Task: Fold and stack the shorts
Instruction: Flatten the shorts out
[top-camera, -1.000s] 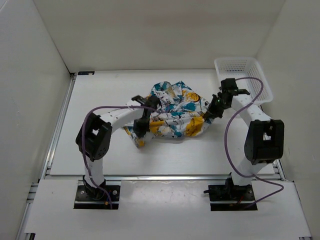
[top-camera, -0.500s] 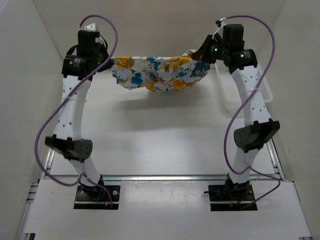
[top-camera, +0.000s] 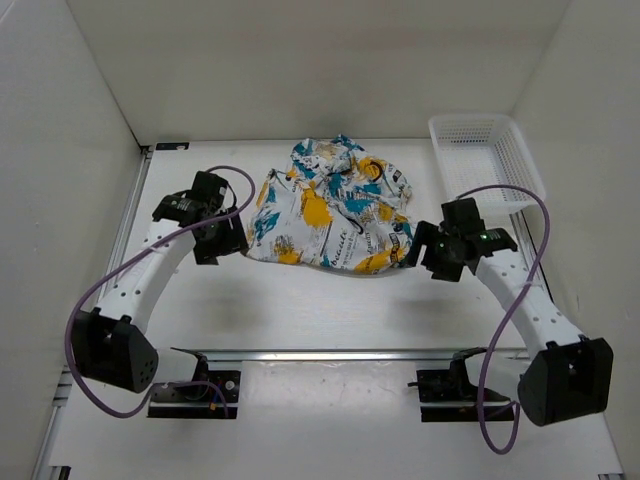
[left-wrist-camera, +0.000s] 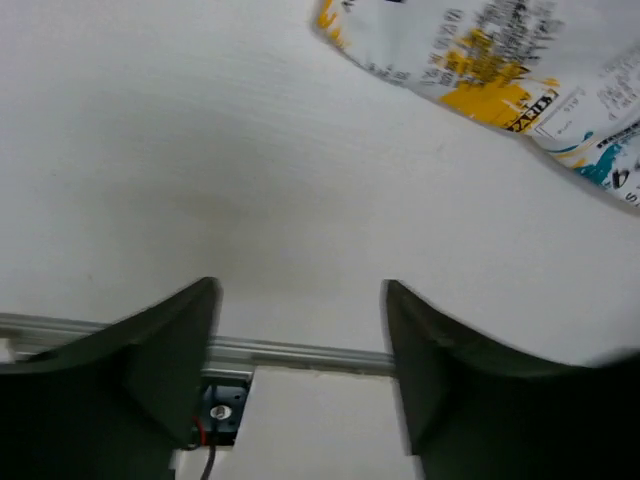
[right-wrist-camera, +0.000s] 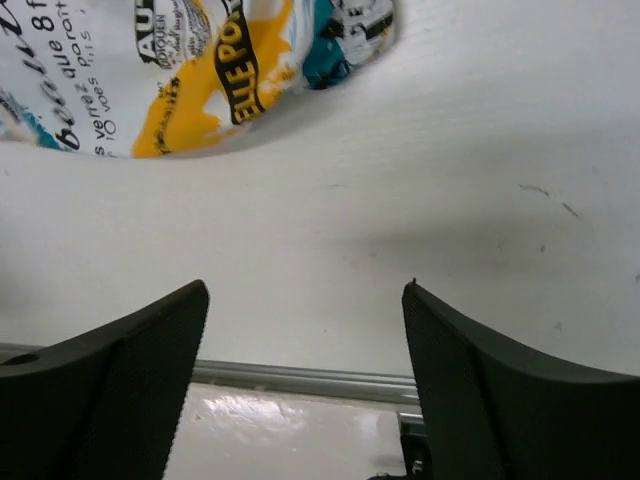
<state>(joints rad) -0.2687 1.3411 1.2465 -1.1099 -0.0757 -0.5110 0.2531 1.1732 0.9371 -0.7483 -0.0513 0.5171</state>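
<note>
we see the shorts (top-camera: 330, 205) lying rumpled on the table (top-camera: 300, 310), left of the basket (top-camera: 485, 160). the left gripper (left-wrist-camera: 298, 287) hovers just beside their left edge and the right gripper (right-wrist-camera: 305, 287) beside their right edge, both with jaws spread and pinching nothing.

Overhead; wrist views seemingly well above table (left-wrist-camera: 200, 150)

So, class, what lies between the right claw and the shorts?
Only bare white table; the right wrist view shows the open right claw apart from the shorts.
</note>
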